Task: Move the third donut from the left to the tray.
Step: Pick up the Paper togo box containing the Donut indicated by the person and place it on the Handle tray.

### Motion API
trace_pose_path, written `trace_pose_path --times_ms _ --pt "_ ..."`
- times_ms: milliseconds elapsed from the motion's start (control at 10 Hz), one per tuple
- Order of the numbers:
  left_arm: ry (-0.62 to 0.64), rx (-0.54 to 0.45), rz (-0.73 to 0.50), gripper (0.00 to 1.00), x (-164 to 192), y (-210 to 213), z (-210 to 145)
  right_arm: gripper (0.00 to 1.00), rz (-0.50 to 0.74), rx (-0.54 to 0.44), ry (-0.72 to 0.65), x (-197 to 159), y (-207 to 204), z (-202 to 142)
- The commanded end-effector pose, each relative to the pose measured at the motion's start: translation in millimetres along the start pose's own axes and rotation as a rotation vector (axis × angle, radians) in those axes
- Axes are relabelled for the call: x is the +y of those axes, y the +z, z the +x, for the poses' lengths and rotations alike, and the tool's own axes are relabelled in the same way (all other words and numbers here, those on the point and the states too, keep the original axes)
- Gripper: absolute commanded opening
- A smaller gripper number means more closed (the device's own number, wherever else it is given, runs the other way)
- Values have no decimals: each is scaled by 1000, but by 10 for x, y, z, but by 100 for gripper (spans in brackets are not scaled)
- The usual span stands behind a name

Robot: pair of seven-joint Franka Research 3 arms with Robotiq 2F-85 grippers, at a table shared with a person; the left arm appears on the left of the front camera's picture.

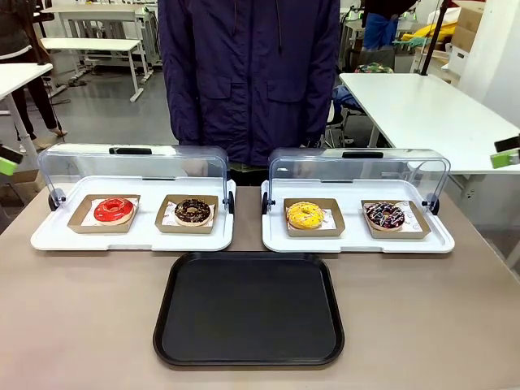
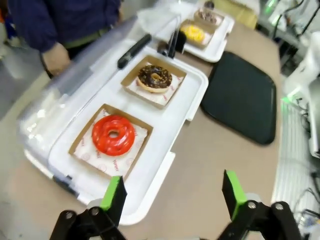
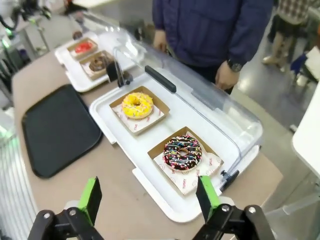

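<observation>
The yellow donut [image 1: 305, 214] sits on a brown cardboard square [image 1: 314, 228] in the left half of a white tray [image 1: 357, 240], whose clear lid [image 1: 357, 166] stands tipped back at its far edge. At 3 o'clock from it, in the same tray, lies a chocolate donut with sprinkles [image 1: 384, 215] on its own cardboard. The black tray [image 1: 248, 313] lies flat on the table [image 1: 81, 325] at 7 o'clock from the yellow donut, just in front of both white trays and apart from the donut. A second white tray [image 1: 130, 236] at 9 o'clock holds a speckled chocolate donut [image 1: 192, 211] and, farther left, a red donut [image 1: 114, 210]. A person [image 1: 248, 73] in a dark jacket stands at 12 o'clock behind the trays.

The left gripper [image 2: 172, 182] hovers above the near edge of the second white tray, jaws spread wide, holding nothing. The right gripper [image 3: 147, 185] hovers by the near edge of the yellow donut's tray, also wide open and holding nothing.
</observation>
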State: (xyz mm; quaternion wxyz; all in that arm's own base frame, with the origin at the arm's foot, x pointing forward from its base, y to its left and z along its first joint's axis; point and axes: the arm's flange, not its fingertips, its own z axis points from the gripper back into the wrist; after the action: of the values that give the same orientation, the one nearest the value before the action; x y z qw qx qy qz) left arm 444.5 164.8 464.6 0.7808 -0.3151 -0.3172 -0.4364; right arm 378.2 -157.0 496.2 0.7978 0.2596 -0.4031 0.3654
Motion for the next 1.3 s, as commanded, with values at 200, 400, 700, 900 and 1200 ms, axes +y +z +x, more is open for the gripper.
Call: trace_pose_path --times_ms 200,400,700,900,1200 --pt "-67 -131 11 100 265 91 -363 100 30 -114 53 -71 230 -299" --pt "-118 -158 47 100 240 147 -451 100 29 -140 51 -80 265 -397" --pt "-131 -188 44 100 209 53 -504 100 25 -153 48 -116 283 -447" --pt "-138 -206 51 100 205 85 -589 100 27 -161 45 -118 247 -467" --pt "-164 -234 76 100 199 26 -613 100 23 -172 30 -173 264 -487"
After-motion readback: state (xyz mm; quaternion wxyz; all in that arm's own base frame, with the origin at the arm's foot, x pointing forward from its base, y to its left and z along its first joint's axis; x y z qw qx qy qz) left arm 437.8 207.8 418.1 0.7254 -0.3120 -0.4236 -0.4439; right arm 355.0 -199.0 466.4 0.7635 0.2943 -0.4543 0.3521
